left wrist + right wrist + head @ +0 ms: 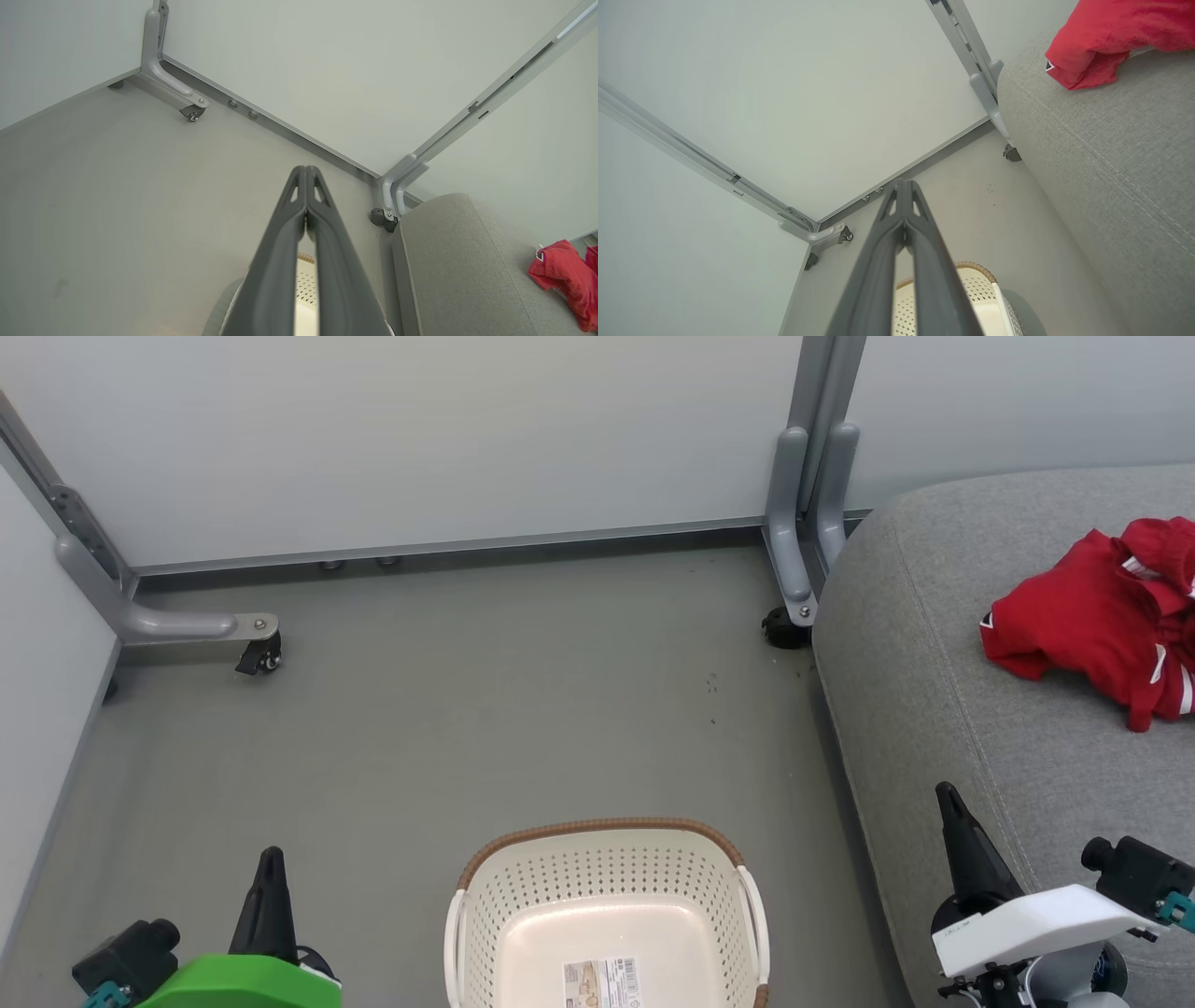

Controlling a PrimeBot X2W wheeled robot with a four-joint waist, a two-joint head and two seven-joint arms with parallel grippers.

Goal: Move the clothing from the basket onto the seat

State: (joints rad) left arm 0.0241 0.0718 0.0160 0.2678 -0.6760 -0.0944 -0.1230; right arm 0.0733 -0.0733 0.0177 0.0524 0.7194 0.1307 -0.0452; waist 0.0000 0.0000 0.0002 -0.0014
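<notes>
Lying crumpled near the right edge of the grey seat (934, 709), the red clothing (1092, 616) is well apart from the basket (597, 873), which stands on the floor (467, 709) with a paper label (602, 982) inside. Left gripper (271, 854) and right gripper (945, 791) flank it, fingers pressed together, empty. 2 castored partition feet (177, 625) stand beyond.

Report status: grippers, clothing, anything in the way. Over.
Left gripper shut, right gripper shut, both holding nothing. Clothing lying on the seat; basket holds just its paper label. Nothing seen in the way.
</notes>
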